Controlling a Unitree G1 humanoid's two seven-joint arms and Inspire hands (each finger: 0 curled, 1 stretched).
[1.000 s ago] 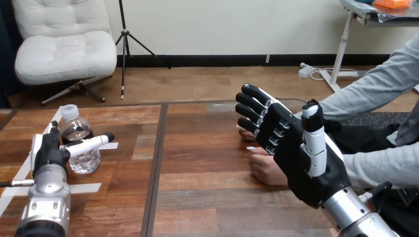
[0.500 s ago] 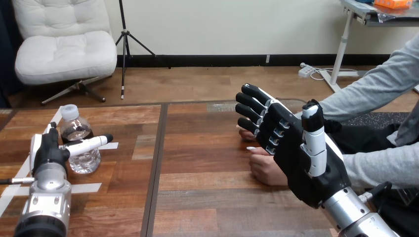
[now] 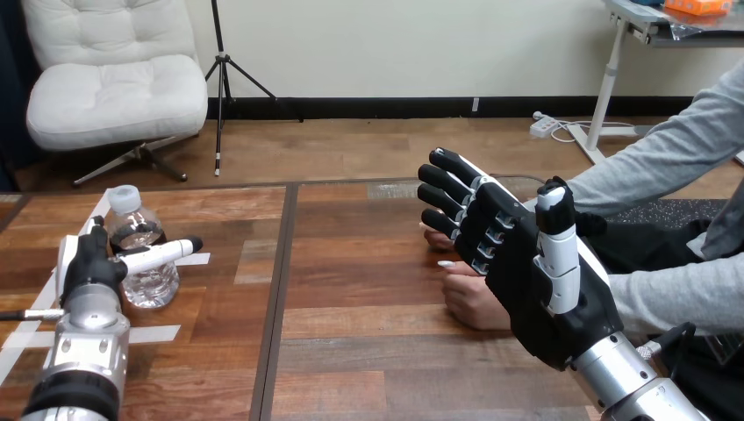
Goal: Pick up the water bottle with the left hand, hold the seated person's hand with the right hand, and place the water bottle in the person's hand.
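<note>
Left robot hand point(image 3: 88, 263) has shifted slightly beside the one water bottle point(image 3: 133, 231).

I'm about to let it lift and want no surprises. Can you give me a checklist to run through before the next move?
1. Water bottle upright on the table: ok.
2. Bottle cap on: ok.
3. Left hand at the bottle: ok.
4. Left hand curled round the bottle: not ok, a straight finger lies across its front.
5. Right hand holding the person's nearer hand: not ok, its fingers are straight.
6. Person's palm turned up to receive: cannot tell, the right hand covers it.
</note>
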